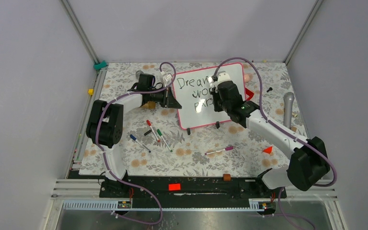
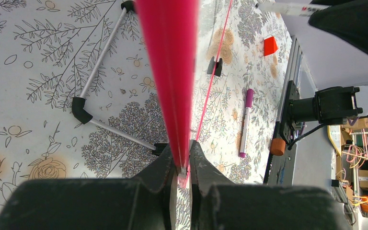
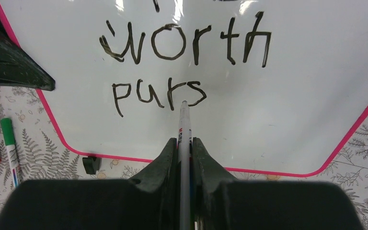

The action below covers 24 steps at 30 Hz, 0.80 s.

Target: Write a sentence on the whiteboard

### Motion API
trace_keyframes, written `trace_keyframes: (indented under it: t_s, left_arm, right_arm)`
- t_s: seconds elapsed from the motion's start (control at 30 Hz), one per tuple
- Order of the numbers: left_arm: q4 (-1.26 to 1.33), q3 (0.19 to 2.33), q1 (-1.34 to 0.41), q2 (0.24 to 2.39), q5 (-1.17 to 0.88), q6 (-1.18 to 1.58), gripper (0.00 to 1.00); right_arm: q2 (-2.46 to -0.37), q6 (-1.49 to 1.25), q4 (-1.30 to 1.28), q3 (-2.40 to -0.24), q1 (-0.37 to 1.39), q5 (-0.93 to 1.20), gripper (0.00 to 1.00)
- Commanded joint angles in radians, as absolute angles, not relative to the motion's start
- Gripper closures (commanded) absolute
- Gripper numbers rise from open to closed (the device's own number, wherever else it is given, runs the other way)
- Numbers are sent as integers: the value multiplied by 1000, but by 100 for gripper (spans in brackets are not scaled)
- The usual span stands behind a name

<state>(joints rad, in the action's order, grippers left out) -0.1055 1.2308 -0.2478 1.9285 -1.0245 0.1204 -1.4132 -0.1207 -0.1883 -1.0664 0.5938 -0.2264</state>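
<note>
The whiteboard [image 1: 199,108] stands tilted at the back middle of the table, pink-framed, on small black feet [image 3: 91,164]. The sentence [image 3: 184,45] reads "worth" with "purs" below it in the right wrist view; the top view also shows "Drea" above. My right gripper [image 3: 184,143] is shut on a white marker [image 3: 184,122], whose tip touches the board at the end of "purs". My left gripper [image 2: 184,167] is shut on the board's pink left edge [image 2: 170,72]. From above, the right gripper [image 1: 219,91] covers the ends of the lines, and the left gripper [image 1: 173,99] sits at the board's left side.
Red and green markers [image 1: 156,132] and a blue one [image 1: 139,143] lie left of the board. A purple marker [image 1: 219,151] lies in front. A red wedge [image 1: 268,150], a grey microphone [image 1: 288,108] and a brown block [image 1: 226,177] sit to the right and front.
</note>
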Motion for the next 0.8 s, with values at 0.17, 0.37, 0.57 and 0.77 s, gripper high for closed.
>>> trace_keyframes:
  t_s: [0.17,0.37,0.57,0.77]
  left_arm:
    - [-277,1175,-296,2026,-759,23,100]
    - [-277,1176,-297,2026,-759,23,100]
    - [-277,1174,-297,2025,-763,21,100]
    - [-278,1173,-297,2025,-766,20,100]
  right_arm:
    - [-1422,-128,-177,-1106,550,-301,100]
    - [-1457,-131,-176,-1124,543,-299,100]
    - [-1471,-137,-163,-1125,541,-297,100]
    - [-1496,-138,-158,-1146,540,-303,100]
